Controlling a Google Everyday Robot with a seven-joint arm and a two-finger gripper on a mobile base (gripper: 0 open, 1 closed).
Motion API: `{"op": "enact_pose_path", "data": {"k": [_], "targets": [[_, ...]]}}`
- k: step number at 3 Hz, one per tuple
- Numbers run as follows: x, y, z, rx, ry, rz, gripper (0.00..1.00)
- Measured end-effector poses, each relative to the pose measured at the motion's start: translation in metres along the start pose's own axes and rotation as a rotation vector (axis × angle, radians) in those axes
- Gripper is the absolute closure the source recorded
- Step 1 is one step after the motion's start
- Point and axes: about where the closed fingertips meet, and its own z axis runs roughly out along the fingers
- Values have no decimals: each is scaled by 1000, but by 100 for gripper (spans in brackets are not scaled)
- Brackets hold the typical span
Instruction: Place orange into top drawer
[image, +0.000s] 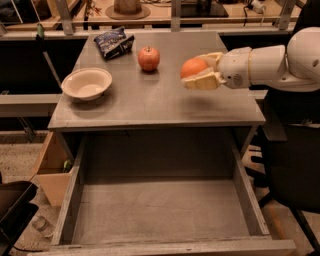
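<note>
The orange (193, 67) is round and bright orange. My gripper (199, 71) is shut on it and holds it above the right part of the grey table (150, 107), clear of the top. The white arm reaches in from the right. The top drawer (160, 210) is pulled open below the table's front edge; its flat grey bottom is bare. The orange is behind and above the drawer's right half.
A reddish apple (148, 58) stands at the back middle of the table. A white bowl (86, 83) sits at the left. A dark snack bag (115, 42) lies at the back left. A cardboard box (50, 170) stands on the floor to the left of the drawer.
</note>
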Motion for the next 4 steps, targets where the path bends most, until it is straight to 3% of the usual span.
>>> {"op": "enact_pose_path", "data": {"k": [1, 2, 4], "targets": [[15, 57, -4, -36, -24, 2, 100], [25, 99, -2, -100, -20, -30, 100], [39, 187, -8, -250, 54, -25, 100]]}}
